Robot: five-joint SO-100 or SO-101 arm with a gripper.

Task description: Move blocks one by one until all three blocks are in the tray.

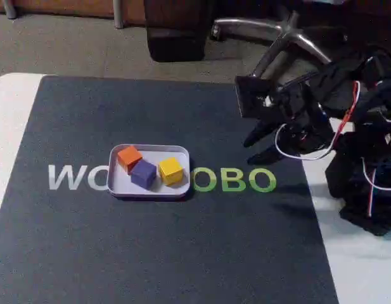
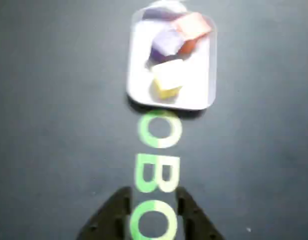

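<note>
White tray (image 1: 182,152) on dark mat (image 1: 119,253), orange block (image 1: 128,156), purple block (image 1: 144,173) and yellow block (image 1: 171,170) inside, black gripper (image 1: 252,149) raised well right, jaws apart, empty

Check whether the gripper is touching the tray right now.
Apart. The wrist view shows the gripper empty over the mat's green letters, with bare mat between its fingertips and the tray.
</note>
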